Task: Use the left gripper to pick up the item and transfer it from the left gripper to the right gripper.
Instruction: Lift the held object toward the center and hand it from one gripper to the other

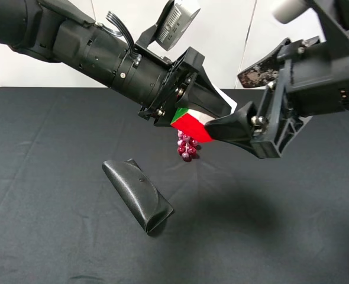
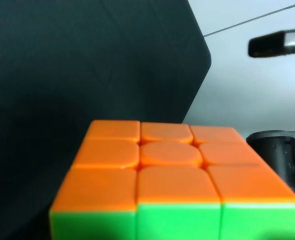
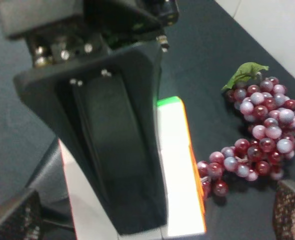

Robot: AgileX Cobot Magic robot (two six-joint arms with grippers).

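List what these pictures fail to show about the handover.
1. Exterior high: the grape bunch is partly covered by the cube.
2. Left wrist: the cube fills the lower half of the frame, so the left gripper is unseen.
3. Right wrist: blur and the left gripper's finger hide whether the right gripper touches the cube.
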